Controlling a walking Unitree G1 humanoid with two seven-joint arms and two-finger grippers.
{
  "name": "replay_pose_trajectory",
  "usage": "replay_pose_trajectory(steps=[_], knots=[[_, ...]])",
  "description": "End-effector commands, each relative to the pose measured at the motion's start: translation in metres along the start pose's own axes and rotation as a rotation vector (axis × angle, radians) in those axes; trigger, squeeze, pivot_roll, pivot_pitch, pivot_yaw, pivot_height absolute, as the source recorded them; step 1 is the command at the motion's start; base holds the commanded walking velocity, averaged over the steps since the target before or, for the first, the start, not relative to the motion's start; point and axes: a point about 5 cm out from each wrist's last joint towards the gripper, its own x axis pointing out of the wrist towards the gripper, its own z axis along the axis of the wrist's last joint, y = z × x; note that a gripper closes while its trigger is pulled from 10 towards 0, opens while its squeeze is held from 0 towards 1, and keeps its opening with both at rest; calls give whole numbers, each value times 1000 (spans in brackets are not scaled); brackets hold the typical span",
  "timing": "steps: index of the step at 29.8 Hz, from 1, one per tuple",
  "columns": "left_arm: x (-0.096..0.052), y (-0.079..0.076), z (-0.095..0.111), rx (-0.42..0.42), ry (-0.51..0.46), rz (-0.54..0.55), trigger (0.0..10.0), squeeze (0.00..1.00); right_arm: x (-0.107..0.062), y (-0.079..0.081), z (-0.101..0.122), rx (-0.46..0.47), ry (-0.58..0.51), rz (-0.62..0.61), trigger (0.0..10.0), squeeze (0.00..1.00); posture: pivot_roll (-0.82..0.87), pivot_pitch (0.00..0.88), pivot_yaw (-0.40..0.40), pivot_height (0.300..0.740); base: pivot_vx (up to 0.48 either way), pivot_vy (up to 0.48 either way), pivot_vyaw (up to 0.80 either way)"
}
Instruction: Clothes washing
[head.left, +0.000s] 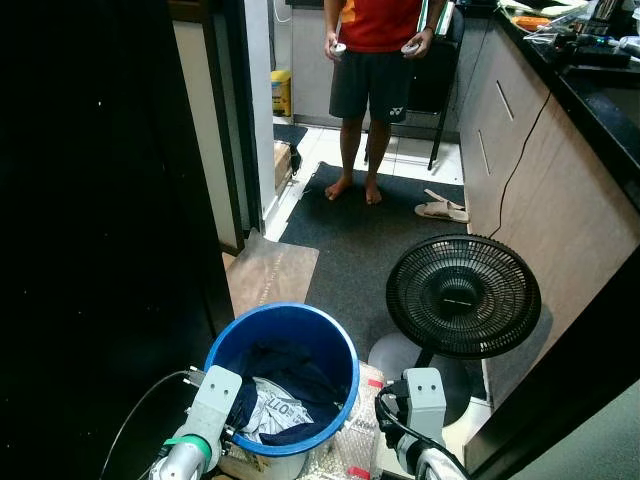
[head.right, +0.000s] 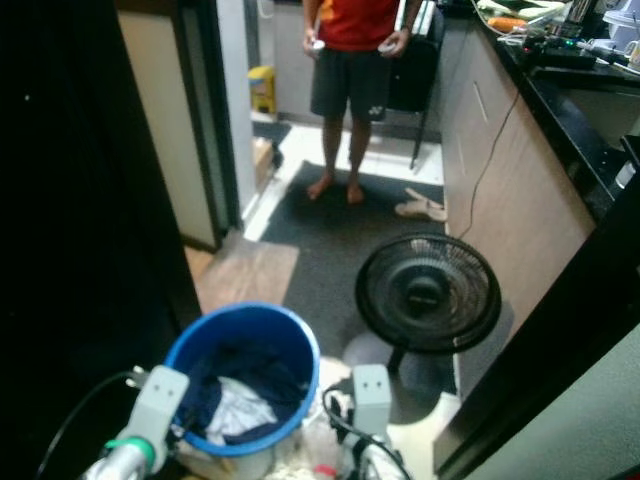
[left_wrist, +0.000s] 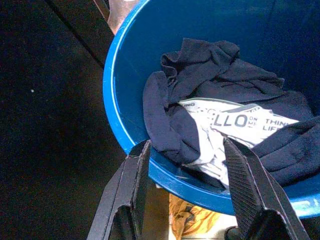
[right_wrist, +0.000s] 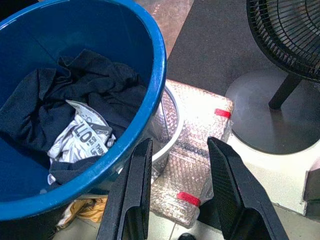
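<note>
Left gripper (left_wrist: 185, 165): we see its two black fingers spread apart, holding nothing, hanging just over the near rim of the bucket, above the clothes.
Right gripper (right_wrist: 175, 170): we see it released too, fingers apart and empty, just outside the bucket's right wall, over a bubble-wrapped parcel (right_wrist: 197, 150) with red tape.
Bucket (head.left: 340, 345): our landmark, a blue round tub on the floor right in front of us.
Clothes (left_wrist: 220, 85): inside the bucket we find a heap of dark navy cloth with a white printed garment (left_wrist: 235, 122) tucked into it.
Yellow cloth (left_wrist: 187, 220): we spot it on the floor under the bucket's near edge.
Fan (head.left: 462, 295): black, standing just right of the bucket on a round base.
Mat (head.left: 350, 240): dark, stretching beyond the bucket.
Sandals (head.left: 442, 207): on the mat, beyond the fan.
Person (head.left: 375, 60): stands barefoot at the mat's far end, well beyond the bucket, in a red shirt and dark shorts.
Counter (head.left: 590, 90): black-topped, running along the right, beyond the fan.
</note>
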Motion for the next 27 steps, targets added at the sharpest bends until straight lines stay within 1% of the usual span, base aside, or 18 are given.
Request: replay_pose_trajectory(steps=[1,4,6,7,8,9,10,11,12,13,14,15,16,18,20,21,23,27], knots=[[-3,-2,-8,12,27,-15,10000,0,-4,-2,-7,10,19,-11,10000,0,-40,14,57,740,0,0,0],[-3,-3,-8,9,26,-15,10000,0,-4,-2,-7,4,21,-14,10000,0,-40,20,55,740,0,0,0],[-2,-1,-5,7,13,-7,10000,0,-3,-1,-3,-19,-5,-10,10000,0,-37,24,54,740,0,0,0],[-1,0,1,20,-20,-5,10000,0,-1,1,4,-31,-45,-7,10000,0,-38,25,54,740,0,0,0],[-1,0,1,20,-20,-5,10000,0,-1,1,4,-31,-45,-7,10000,0,-38,25,54,740,0,0,0],[1,2,9,40,-60,-4,10000,0,2,3,14,-32,-94,-3,10000,0,-38,25,54,740,0,0,0],[2,4,24,82,-136,-14,10000,0,6,7,32,-30,-184,8,10000,0,-34,32,53,740,0,0,0],[3,5,35,112,-188,-22,10000,0,8,11,45,-27,-245,16,10000,0,-34,32,53,735,0,0,0],[3,5,35,112,-188,-22,10000,0,8,11,45,-27,-245,16,10000,0,-34,32,53,735,0,0,0],[4,3,51,120,-252,-56,10000,0,11,16,64,-32,-326,33,10000,0,-34,32,53,730,0,0,0],[3,2,64,117,-295,-84,10000,0,12,19,77,-40,-382,46,10000,0,-32,35,51,725,0,0,0],[3,-1,76,105,-330,-110,10000,0,12,23,89,-47,-426,54,10000,0,-30,36,51,720,0,0,0],[4,-4,87,90,-335,-136,10000,0,13,26,101,-44,-468,60,10000,0,-30,36,51,715,0,0,0],[4,-4,87,90,-335,-136,10000,0,13,26,101,-44,-468,60,10000,0,-30,36,51,715,0,0,0],[7,-11,103,37,-328,-145,10000,0,15,32,118,-35,-519,65,10000,0,-27,39,51,705,0,0,0],[8,-13,107,-2,-318,-138,10000,0,16,33,122,-31,-529,63,10000,0,-27,39,51,700,0,0,0],[10,-15,110,-78,-293,-135,10000,0,16,33,125,-26,-538,64,10000,0,-27,41,51,690,0,0,0],[10,-16,112,-96,-295,-135,10000,0,15,34,126,-24,-546,67,10000,0,-27,41,51,685,0,0,0]])
